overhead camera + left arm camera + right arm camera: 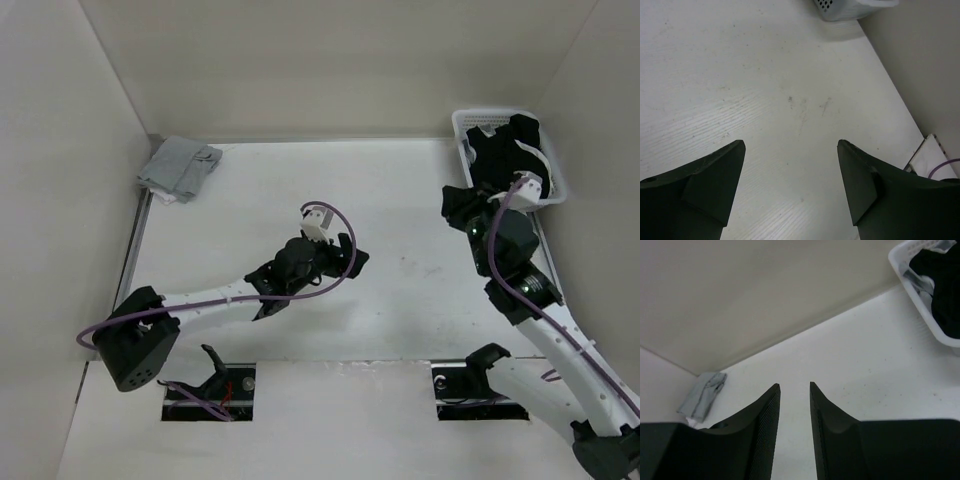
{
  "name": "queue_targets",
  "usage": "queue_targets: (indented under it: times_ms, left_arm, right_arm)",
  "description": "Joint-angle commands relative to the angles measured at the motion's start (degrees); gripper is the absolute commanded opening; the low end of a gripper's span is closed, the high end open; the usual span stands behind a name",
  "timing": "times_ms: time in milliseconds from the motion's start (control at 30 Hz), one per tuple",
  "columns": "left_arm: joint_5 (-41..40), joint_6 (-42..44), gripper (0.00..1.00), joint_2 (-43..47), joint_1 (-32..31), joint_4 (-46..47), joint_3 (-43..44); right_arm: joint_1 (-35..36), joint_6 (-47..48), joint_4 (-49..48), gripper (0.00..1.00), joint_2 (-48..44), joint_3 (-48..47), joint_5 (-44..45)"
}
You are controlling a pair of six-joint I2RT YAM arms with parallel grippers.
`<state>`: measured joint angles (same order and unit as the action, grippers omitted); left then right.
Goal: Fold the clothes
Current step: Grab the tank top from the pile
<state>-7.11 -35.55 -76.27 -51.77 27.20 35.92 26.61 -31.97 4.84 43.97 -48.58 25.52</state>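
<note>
You are at the fetching step: nothing is laid out for folding yet. The only black cloth in view is the black soft fabric garment, heaped with some white pieces inside the white perforated plastic basket at about 1 o'clock on the white table. How it is crumpled in there, and whether it is one piece, you cannot tell from these views.

Your right gripper hangs just beside the basket's near-left corner, at its 8 o'clock, and points away from it toward 10 o'clock. From its wrist, the jaws stand a narrow slot apart with bare table between them, grasping nothing. Your left gripper hovers over the middle of the table, spread wide and released, with only the tabletop between its fingers.

The folded light grey cloth bundle sits at 11 o'clock in the far corner; leave it.

Next, I judge you need to swing the right gripper round toward 2 o'clock, widen it, and drop into the basket onto a black fold. Pinch one layer only, or the white pieces may come up with it. Carry it to the centre, where the left gripper can take a second edge.
</note>
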Motion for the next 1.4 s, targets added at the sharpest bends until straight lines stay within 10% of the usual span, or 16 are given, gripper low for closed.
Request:
queue_targets:
  times_ms: [0,233,367,433,667,1000,1100,1233,1367]
  left_arm:
    - [0.7,0.8,0.76,-1.2,0.6,1.4,-1.0]
    - [0.9,0.7,0.75,-3.2,1.5,4.3,-2.1]
    - [0.8,0.8,0.69,-3.4,2.2,6.9,-3.6]
    - [1.0,0.7,0.64,-3.8,2.6,8.3,-4.2]
    - [1.0,0.6,0.65,-6.0,3.6,9.6,-4.5]
    - [1.4,0.1,0.67,-9.3,5.1,10.9,-4.1]
    - [1.8,0.1,0.67,-10.0,5.1,10.9,-3.8]
    - [2.3,0.0,0.67,-10.6,5.1,11.0,-3.6]
    - [2.3,-0.1,0.67,-10.7,5.1,11.1,-3.5]
  right_arm:
    - [0.5,-0.9,2.5,0.38,5.1,0.1,1.5]
    - [-8.9,-0.4,-1.8,0.49,14.1,-2.2,-0.5]
    - [-18.4,0.1,-5.2,0.00,24.4,-8.3,-4.0]
    - [-23.8,0.1,-4.6,0.00,31.9,-14.2,-4.4]
    - [-34.6,4.6,-1.3,0.48,60.5,-38.0,-6.0]
    - [-38.9,5.2,3.7,0.55,80.0,-55.2,-15.7]
    - [-38.9,3.2,0.2,0.45,81.4,-55.4,-21.5]
    - [-39.0,0.3,-1.5,0.05,79.9,-53.1,-18.9]
    - [-38.9,-0.4,-8.9,0.02,70.6,-44.2,-15.9]
